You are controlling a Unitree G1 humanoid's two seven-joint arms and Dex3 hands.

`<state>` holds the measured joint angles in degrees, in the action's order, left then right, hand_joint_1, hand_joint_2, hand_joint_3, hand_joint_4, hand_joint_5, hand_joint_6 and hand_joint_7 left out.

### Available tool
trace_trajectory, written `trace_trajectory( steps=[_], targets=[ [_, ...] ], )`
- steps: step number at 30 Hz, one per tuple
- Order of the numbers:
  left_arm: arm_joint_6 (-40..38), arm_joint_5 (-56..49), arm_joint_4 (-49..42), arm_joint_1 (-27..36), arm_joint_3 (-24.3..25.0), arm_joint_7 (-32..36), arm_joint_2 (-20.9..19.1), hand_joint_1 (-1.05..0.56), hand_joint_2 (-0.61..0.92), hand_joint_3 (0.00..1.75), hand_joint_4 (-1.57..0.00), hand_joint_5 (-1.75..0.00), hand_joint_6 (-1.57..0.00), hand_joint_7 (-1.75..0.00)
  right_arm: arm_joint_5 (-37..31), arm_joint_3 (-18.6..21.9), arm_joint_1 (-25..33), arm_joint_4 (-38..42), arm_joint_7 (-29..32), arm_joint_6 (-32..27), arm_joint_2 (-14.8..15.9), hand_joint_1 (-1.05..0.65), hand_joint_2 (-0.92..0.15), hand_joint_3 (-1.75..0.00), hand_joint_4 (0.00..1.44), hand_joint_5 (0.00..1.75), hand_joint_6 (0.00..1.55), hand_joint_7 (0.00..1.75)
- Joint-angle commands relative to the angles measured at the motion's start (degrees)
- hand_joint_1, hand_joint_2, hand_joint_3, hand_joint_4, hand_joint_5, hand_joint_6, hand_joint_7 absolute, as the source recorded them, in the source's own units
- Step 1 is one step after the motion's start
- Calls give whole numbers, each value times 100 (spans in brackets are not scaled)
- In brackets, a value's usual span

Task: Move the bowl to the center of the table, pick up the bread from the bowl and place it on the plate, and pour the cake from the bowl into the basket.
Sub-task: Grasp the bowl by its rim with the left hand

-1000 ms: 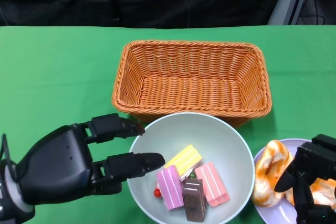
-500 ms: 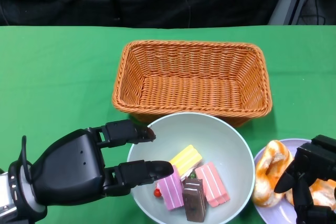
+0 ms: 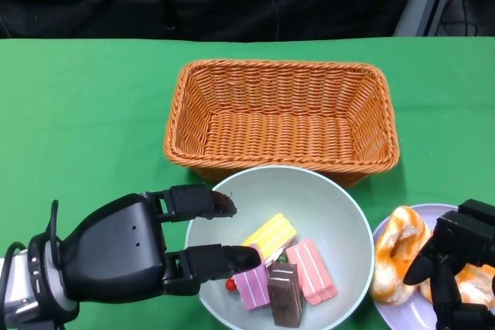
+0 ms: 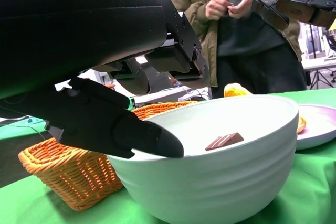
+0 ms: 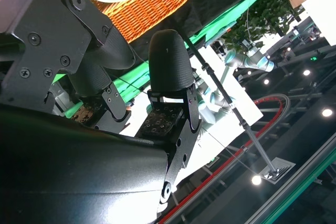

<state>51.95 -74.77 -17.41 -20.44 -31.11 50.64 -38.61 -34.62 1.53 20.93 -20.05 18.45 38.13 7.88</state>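
The pale green bowl (image 3: pixel 332 214) stands just in front of the orange wicker basket (image 3: pixel 282 117). Several cake slices lie in it: a yellow one (image 3: pixel 271 236), pink ones (image 3: pixel 312 270) and a brown one (image 3: pixel 286 293). My left hand (image 3: pixel 135 256) is at the bowl's left rim, fingers apart. One finger lies over the rim and another reaches inside toward the cakes. The left wrist view shows a finger (image 4: pixel 121 129) above the bowl (image 4: pixel 226 166) rim. The bread (image 3: pixel 398 253) lies on the purple plate (image 3: pixel 394 307). My right hand (image 3: pixel 456 272) hovers over the plate, holding nothing.
The green table (image 3: pixel 85 113) stretches to the left and behind the basket. In the left wrist view a person (image 4: pixel 247 24) stands beyond the table, behind the plate (image 4: pixel 320 127). The basket (image 4: pixel 73 171) sits right against the bowl.
My left hand has moved right and nearer, so its fingers now reach over the bowl's left rim. The right hand, bowl and bread have not moved.
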Motion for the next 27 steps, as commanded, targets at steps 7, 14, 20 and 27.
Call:
trace_trajectory(
  steps=[7, 14, 20, 27],
  targets=[
    [-297, -365, -464, -288, -511, 557, -106, -42, 90, 0, -40, -78, -74, -8, 96, 48, 29, -52, -32, 23, 18, 3, -8, -175, 99, 169, 92, 148],
    [-592, -573, -820, -511, -982, 762, -137, -44, 92, 2, -35, -89, -74, -10, 154, 44, 60, -102, -127, 9, 41, 1, -7, -175, 99, 168, 91, 147],
    [-668, -516, -842, -562, -1111, 757, -182, -43, 91, 0, -34, -87, -74, -9, 140, 55, 76, -123, -149, -12, 14, 1, -5, -175, 99, 166, 90, 146],
    [-583, -220, -564, -541, -1038, -84, -434, -48, 88, 0, -30, -82, -64, -3, 188, 41, 77, -131, -201, -28, 31, 1, -7, -175, 99, 165, 90, 145]
  ],
)
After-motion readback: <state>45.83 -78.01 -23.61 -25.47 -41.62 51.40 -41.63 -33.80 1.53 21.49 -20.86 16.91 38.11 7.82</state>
